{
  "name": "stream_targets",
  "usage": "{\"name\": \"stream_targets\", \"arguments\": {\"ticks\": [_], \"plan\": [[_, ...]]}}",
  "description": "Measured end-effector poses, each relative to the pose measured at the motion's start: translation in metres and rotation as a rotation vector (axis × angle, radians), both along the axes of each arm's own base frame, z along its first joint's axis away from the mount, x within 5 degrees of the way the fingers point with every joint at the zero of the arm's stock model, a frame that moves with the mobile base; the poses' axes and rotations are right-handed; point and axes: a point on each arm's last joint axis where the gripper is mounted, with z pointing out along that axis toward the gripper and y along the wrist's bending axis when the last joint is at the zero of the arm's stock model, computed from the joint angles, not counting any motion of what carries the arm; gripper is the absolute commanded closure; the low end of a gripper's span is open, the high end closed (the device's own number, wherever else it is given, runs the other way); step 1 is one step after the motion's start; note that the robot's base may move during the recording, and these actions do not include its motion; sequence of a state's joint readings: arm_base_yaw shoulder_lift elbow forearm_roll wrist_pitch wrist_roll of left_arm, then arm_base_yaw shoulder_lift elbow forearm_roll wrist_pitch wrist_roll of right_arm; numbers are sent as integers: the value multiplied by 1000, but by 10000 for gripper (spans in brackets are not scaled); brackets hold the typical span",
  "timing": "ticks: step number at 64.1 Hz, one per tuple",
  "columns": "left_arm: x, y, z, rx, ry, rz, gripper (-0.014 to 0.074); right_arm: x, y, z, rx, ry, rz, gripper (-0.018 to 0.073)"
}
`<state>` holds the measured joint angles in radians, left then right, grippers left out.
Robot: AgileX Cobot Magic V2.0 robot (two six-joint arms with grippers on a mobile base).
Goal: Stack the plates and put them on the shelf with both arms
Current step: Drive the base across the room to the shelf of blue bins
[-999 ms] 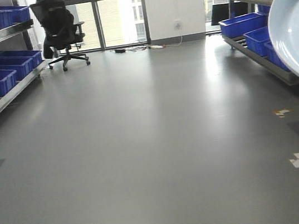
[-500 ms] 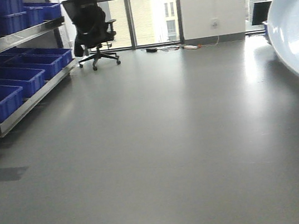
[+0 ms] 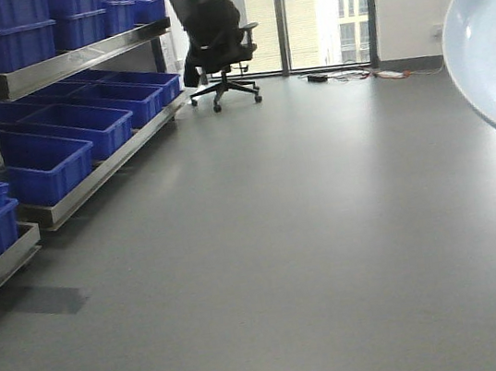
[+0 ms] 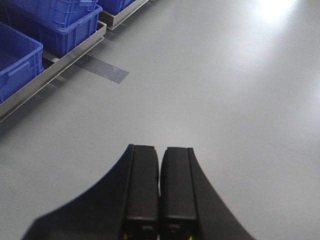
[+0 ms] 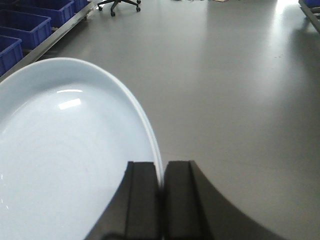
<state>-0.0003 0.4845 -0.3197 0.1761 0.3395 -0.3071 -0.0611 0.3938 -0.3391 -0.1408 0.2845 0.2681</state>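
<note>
Your right hand (image 5: 161, 172) is clamped on the rim of the plates (image 5: 70, 165), which fill the lower left of its view. Your left hand (image 4: 160, 157) is pressed together, empty, above the floor (image 4: 225, 100).

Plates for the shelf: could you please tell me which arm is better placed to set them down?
Right: the right gripper grips the plates; the left gripper is shut and empty.

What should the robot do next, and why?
Probably roll toward the shelf, grip unchanged: the right gripper pinches the plate by its rim over the floor, the left gripper is shut and empty, and the shelf sits off to the left.
</note>
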Motion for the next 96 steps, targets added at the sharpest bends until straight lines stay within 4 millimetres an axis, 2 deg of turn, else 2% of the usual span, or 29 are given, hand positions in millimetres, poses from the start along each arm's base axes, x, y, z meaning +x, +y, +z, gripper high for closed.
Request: {"name": "stream_targets", "arguments": {"ticks": [96], "plan": [[1, 0, 0, 0, 4, 0, 513, 0, 0, 0, 0, 0, 0, 511]]}}
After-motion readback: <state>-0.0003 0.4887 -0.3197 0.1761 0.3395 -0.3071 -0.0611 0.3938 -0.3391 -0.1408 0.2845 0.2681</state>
